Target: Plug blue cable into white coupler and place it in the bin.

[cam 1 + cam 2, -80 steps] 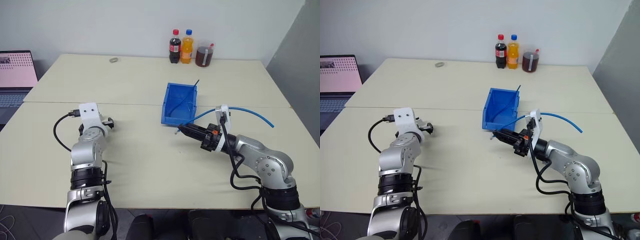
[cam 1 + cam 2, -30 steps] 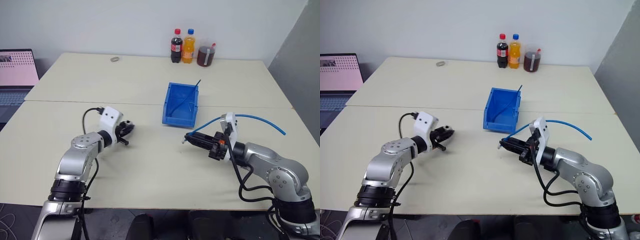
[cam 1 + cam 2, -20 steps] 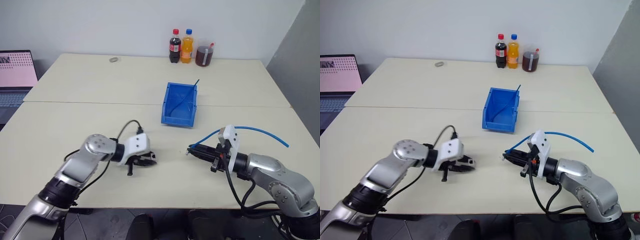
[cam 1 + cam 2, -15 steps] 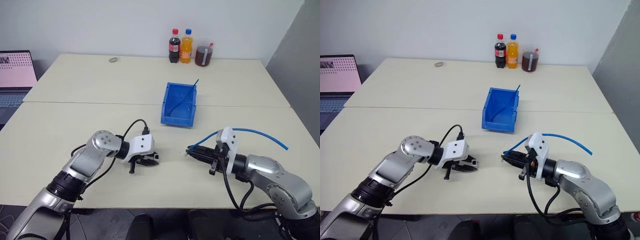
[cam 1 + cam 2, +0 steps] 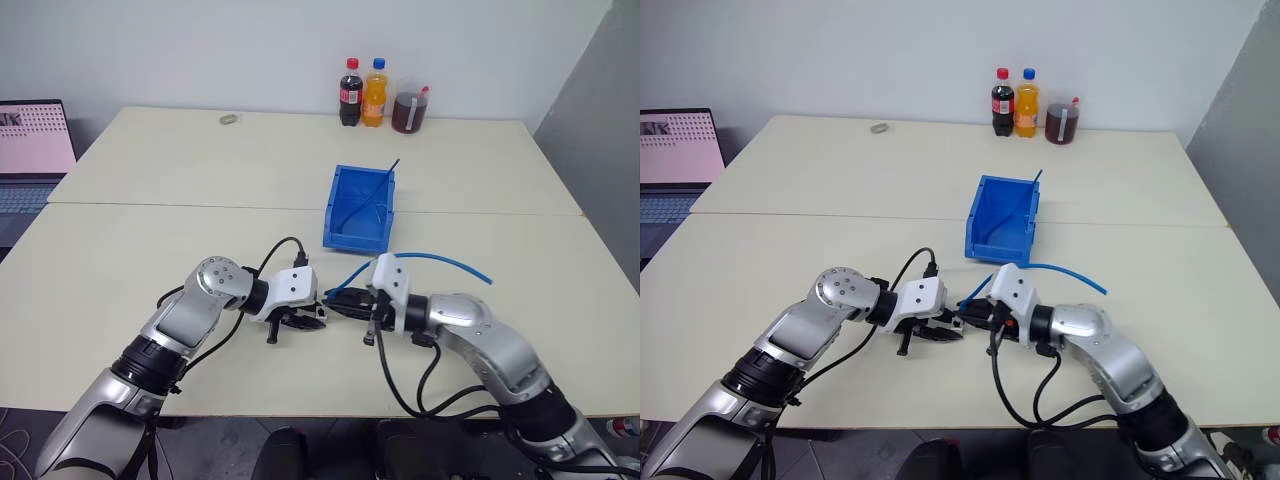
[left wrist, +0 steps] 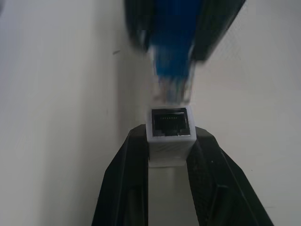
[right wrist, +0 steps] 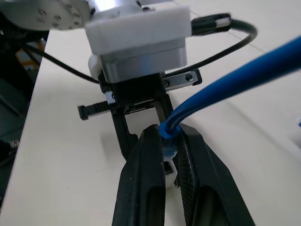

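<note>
Thin bright-blue network cable (image 5: pixel 432 259): plug end pinched between right gripper (image 7: pixel 167 151) fingers, rest arching back over right gripper, away from bright-blue rectangular plastic bin (image 5: pixel 361 209). Tiny white boxy plastic coupler (image 6: pixel 170 128) clamped in left gripper (image 6: pixel 171 141), dark socket facing plug, plug tip just short of it. Both arms bent inward, grippers tip to tip, low over cream table (image 5: pixel 150 250), near side of bin. Second blue cable (image 5: pixel 368 193) lies inside bin.

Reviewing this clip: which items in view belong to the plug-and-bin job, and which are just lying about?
Job items:
- blue cable, in right end effector
- white coupler, in left end effector
- bin

Lying about:
- cola bottle
- orange soda bottle
- jug of dark drink
- laptop
- small grey object
- second blue cable in bin
</note>
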